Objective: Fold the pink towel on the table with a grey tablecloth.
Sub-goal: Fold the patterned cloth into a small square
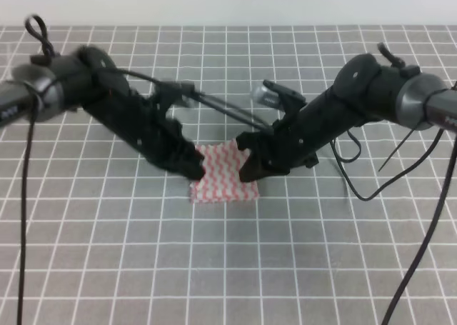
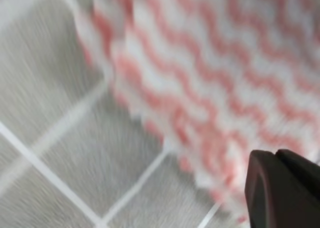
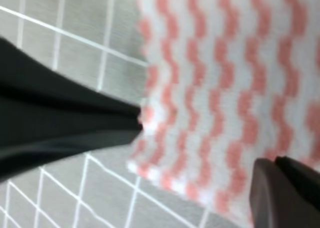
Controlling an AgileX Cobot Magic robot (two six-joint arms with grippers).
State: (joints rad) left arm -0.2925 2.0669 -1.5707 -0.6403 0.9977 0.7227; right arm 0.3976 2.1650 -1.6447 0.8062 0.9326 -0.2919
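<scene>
My two black grippers meet over the thin square towel with pink-and-white zigzag stripes [image 1: 223, 173], which lies near the middle of the table under its grey, white-gridded cloth [image 1: 107, 253]. I hold my left gripper [image 1: 194, 169] at the towel's left edge and my right gripper [image 1: 248, 171] at its right edge — one to each side, so that, as I judge it, both corners can rise together and the fold comes out even. Whether either has clamped the fabric I cannot tell; the wrist views are blurred and show only dark fingertips [image 3: 280, 193] against the stripes. The towel's near edge lies flat and free, with open grid all round — plenty of room to swing across.
</scene>
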